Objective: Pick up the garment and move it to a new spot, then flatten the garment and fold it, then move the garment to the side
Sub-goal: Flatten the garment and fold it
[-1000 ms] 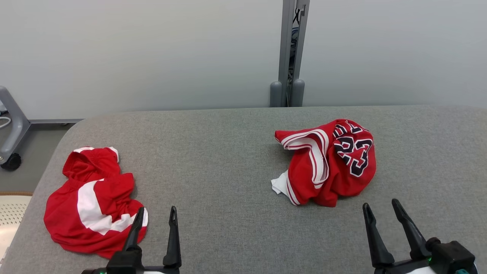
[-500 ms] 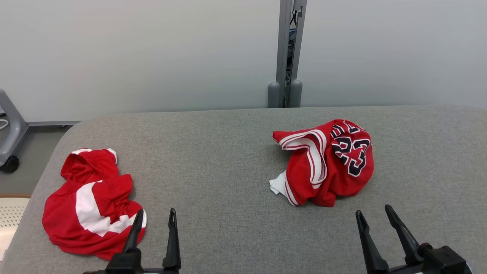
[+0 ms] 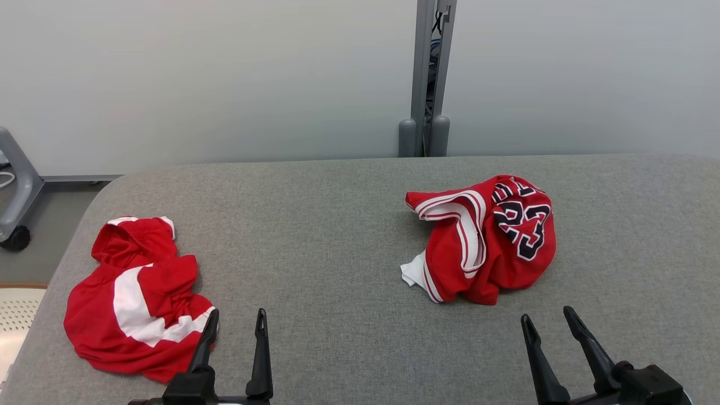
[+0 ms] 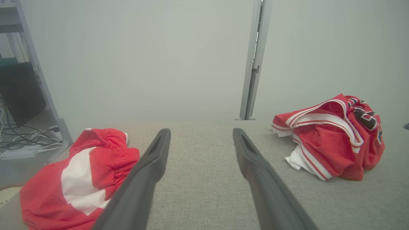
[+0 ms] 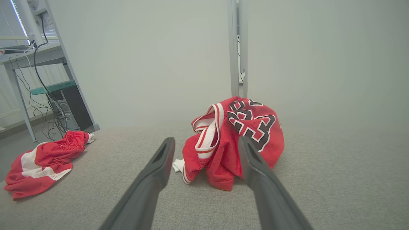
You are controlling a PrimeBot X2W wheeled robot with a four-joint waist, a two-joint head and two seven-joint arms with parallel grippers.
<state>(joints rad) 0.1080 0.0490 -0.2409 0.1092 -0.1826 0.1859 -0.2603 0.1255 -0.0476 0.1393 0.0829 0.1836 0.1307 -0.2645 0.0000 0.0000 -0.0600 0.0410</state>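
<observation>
The left claw sits at the lower left of the head view, its two long dark fingers spread apart and holding nothing. The right claw sits at the lower right, also spread wide and empty. Both hover low over a grey fabric-covered bench with their fingers pointing away from the robot.

Just ahead of the right claw lies a crumpled red jersey, trimmed in white stripes and bearing a dark 23. It is heaped on the right half of the bench with a white scrap poking out at its near left edge. In the right wrist view the heap sits directly between the two fingers, near but not touching them.

Beside the left claw, at the bench's near left edge, lies a bunched red garment with broad white bands. The claw's outer finger overlaps its hem in the head view; whether they touch cannot be told.

Behind the bench rise a pale wall and a grey metal post.

The task appears to be at its very start: nothing has been picked up, flattened or folded. The right claw lines up with the jersey, so that is probably the target, though this is a guess. The next move calls for reaching forward, lowering onto a raised fold and pinching the cloth firmly enough to lift the whole heap.
</observation>
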